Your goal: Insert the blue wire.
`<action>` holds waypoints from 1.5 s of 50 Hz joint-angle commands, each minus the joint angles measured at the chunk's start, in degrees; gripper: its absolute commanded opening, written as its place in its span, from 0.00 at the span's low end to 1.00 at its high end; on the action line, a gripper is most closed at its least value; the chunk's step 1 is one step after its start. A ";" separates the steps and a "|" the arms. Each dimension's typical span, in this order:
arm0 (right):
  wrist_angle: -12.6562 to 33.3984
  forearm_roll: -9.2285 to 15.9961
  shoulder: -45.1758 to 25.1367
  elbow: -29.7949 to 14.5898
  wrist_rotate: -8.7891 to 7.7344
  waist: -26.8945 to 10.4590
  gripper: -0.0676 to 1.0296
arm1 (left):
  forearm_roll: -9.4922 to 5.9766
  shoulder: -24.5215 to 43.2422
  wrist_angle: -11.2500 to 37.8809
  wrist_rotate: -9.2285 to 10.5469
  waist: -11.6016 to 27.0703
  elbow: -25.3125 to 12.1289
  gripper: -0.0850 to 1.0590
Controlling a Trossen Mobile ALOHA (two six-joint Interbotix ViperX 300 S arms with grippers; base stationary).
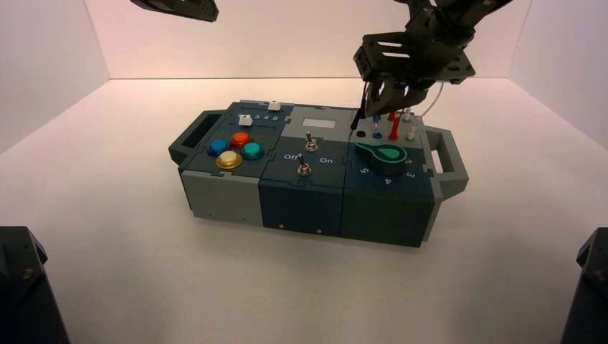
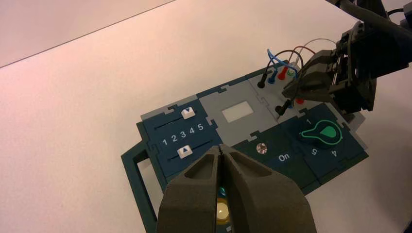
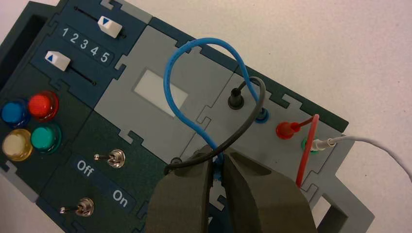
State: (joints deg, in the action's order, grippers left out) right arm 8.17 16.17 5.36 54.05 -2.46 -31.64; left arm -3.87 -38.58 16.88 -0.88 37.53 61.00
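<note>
The blue wire (image 3: 166, 87) arches over the grey socket panel (image 3: 286, 155) at the right rear of the box (image 1: 301, 193). Its far end sits in a blue-ringed socket (image 3: 262, 115). My right gripper (image 3: 218, 164) is shut on the wire's other blue plug (image 3: 218, 170), held just over the panel's near row of sockets, next to the black wire's plug (image 3: 175, 162). In the high view the right gripper (image 1: 378, 115) hangs over the panel. The left wrist view shows it there too (image 2: 291, 91). My left gripper (image 2: 222, 148) is shut and empty, raised above the box's left end.
A black wire (image 3: 243, 131) crosses over my right fingers. A red wire (image 3: 307, 145) and a white wire (image 3: 369, 143) are plugged in beside it. A green knob (image 1: 383, 154) sits in front of the sockets. Toggle switches (image 3: 115, 158), coloured buttons (image 3: 29, 124) and sliders (image 3: 109, 25) lie further left.
</note>
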 commanded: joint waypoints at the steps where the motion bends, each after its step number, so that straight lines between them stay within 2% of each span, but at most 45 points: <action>1: -0.18 -0.18 0.62 -1.49 -0.09 0.26 0.04 | 0.09 -0.44 -0.44 -0.09 -0.18 -1.58 0.04; 13: 0.44 -0.26 0.35 -1.49 -0.09 1.32 0.04 | 0.09 -0.79 -0.53 -0.09 -0.18 -1.49 0.04; 75: 2.55 -1.32 -2.29 -4.04 0.00 1.67 0.04 | 0.09 -1.23 -0.53 -0.18 -0.26 -1.58 0.04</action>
State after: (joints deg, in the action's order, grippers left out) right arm 10.90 15.03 2.46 51.50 -2.46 -30.23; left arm -3.87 -39.29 16.88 -0.88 37.53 61.00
